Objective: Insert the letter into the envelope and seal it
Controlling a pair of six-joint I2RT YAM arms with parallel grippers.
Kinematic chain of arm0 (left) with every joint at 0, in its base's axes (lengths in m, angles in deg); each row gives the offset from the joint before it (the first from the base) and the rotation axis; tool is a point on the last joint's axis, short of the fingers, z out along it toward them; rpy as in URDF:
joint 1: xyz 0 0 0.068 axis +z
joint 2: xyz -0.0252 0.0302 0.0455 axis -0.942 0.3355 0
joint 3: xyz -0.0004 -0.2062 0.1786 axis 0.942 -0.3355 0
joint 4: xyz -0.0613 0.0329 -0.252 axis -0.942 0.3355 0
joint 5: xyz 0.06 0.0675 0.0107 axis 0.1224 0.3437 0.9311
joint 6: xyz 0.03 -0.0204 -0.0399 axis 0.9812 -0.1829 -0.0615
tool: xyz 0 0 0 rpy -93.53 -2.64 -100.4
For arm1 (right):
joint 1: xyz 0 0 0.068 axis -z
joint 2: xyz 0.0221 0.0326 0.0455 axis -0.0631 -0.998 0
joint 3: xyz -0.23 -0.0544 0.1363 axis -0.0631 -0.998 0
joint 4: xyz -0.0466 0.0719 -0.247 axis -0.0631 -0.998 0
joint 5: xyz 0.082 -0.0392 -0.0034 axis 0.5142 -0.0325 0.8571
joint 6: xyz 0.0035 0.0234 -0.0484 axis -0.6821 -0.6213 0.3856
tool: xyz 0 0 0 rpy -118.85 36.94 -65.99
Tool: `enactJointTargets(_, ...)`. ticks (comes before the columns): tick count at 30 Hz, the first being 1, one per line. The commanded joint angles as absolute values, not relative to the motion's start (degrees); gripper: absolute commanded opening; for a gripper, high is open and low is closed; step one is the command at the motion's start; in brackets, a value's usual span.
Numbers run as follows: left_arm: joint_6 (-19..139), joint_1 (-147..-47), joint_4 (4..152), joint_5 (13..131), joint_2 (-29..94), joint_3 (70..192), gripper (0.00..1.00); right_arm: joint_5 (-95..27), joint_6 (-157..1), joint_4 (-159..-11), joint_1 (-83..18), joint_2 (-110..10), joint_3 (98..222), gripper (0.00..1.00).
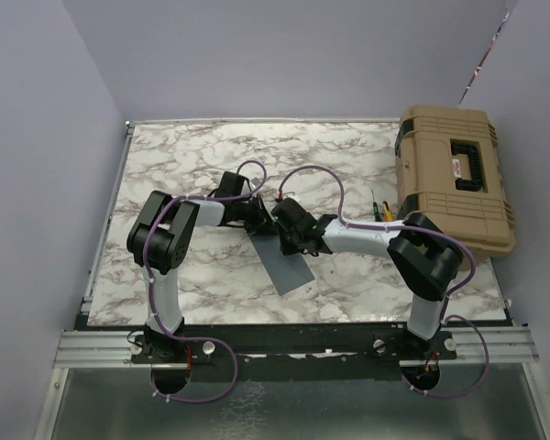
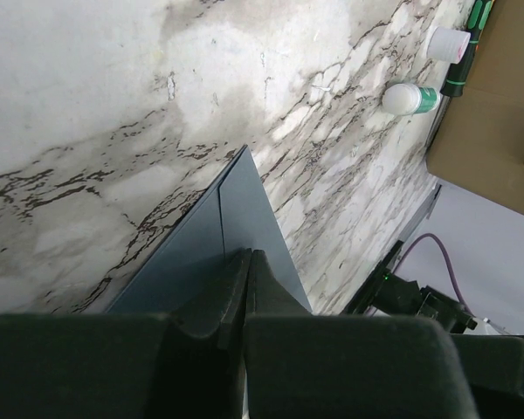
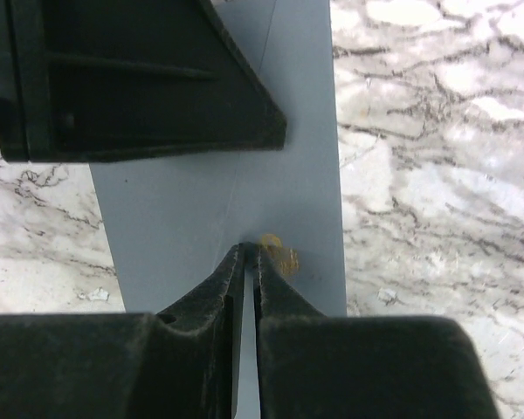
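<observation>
Close to done: pressing the envelope (image 1: 289, 266) shut.
Seems to hold the letter already, none in sight; lies flat on the table (image 1: 202, 147) under left gripper (image 2: 248, 255) and right gripper (image 3: 248, 248), fingers of both together, right one's beside a gold seal (image 3: 282, 254).

One blue-grey envelope (image 1: 289, 268), two arms, a left end effector (image 2: 249, 255) and a right end effector (image 3: 249, 249), one tan case (image 1: 454, 174) at the tabletop's (image 1: 192, 156) right edge, two small white-topped objects (image 2: 409, 99).
</observation>
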State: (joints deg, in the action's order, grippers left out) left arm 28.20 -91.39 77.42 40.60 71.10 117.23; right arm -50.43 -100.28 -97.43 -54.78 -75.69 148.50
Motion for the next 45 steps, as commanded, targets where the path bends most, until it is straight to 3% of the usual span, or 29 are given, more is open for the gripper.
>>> enactJointTargets(1,32.42,-91.5,85.26,53.85,77.44,114.27,0.0,-45.58,-102.87,-109.54,-56.53,-78.97,142.45,0.09)
enactJointTargets(11,32.5,-91.41,85.26,54.19,77.4,114.02,0.0,-47.8,-101.63,-110.25,-57.76,-82.18,145.55,0.17)
enactJointTargets(21,32.68,-91.05,85.28,54.47,77.39,114.06,0.0,-51.82,-100.14,-115.33,-59.96,-83.34,145.47,0.17)
enactJointTargets(29,32.9,-90.89,85.37,54.44,77.58,114.01,0.0,-47.53,-98.47,-112.84,-60.84,-81.53,140.7,0.27)
enactJointTargets(34,32.94,-90.89,85.35,54.43,77.75,114.1,0.0,-49.94,-102.25,-114.94,-60.84,-81.43,138.73,0.22)
enactJointTargets(38,33.18,-90.88,85.5,54.54,77.81,114.26,0.0,-50.76,-104.33,-116.28,-60.84,-80.63,137.93,0.12)
enactJointTargets(45,33.55,-90.87,85.87,54.97,77.93,114.52,0.0,-51.25,-103.97,-119.53,-60.84,-76.23,135.83,0.15)
